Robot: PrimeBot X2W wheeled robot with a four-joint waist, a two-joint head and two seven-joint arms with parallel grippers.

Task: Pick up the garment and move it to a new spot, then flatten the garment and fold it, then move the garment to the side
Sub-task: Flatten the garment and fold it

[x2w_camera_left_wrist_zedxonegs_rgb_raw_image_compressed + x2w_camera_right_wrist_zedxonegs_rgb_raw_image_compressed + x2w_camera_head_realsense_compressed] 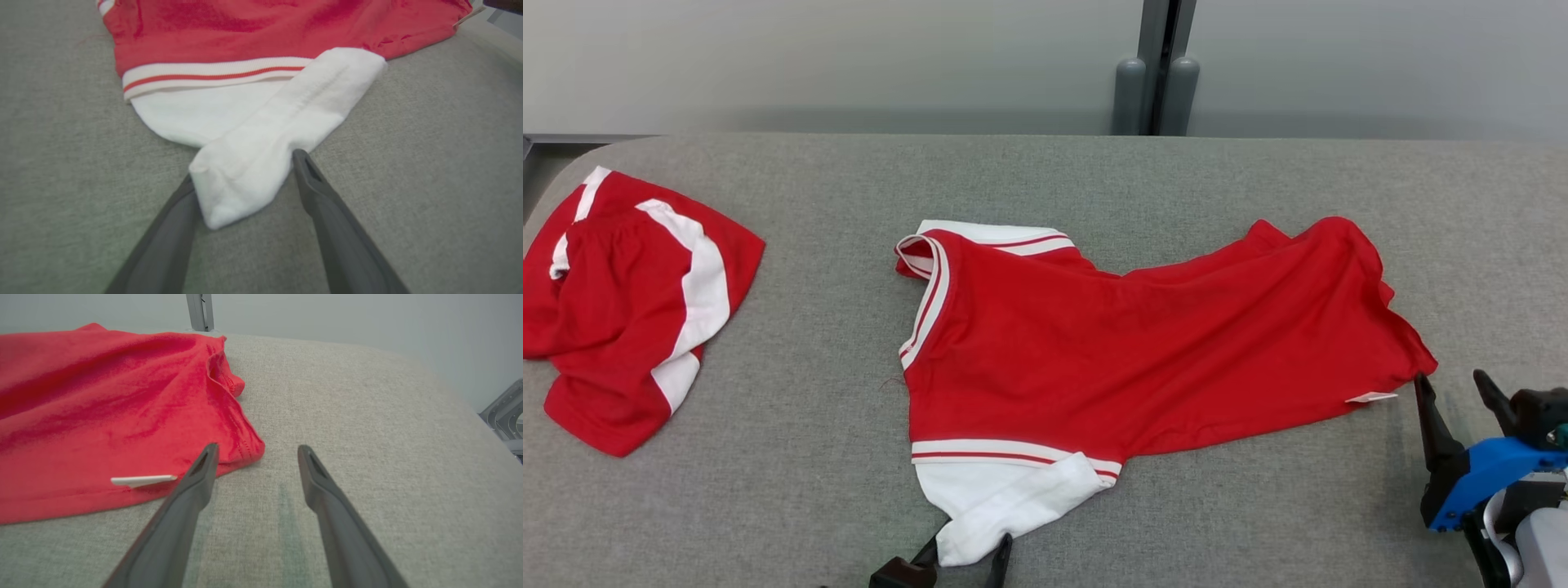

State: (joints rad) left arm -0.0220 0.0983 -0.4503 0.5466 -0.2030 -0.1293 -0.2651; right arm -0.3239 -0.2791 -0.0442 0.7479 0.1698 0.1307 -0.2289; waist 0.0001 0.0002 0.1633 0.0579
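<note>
A red shirt (1143,343) with white striped trim lies spread on the grey table (809,457), collar end toward the left. Its white sleeve (261,143) points to the table's near edge. My left gripper (245,167) is open, one finger on each side of the sleeve's tip; in the head view it (968,549) shows at the bottom edge. My right gripper (1450,377) is open and empty beside the shirt's hem corner (245,449). Its left fingertip (208,453) overlaps the hem's edge, close to a small white label (143,480).
A second red and white garment (629,302) lies crumpled at the table's far left. A grey post (1156,82) stands behind the table against the pale wall. The table's right edge and a metal frame (504,412) lie beyond my right gripper.
</note>
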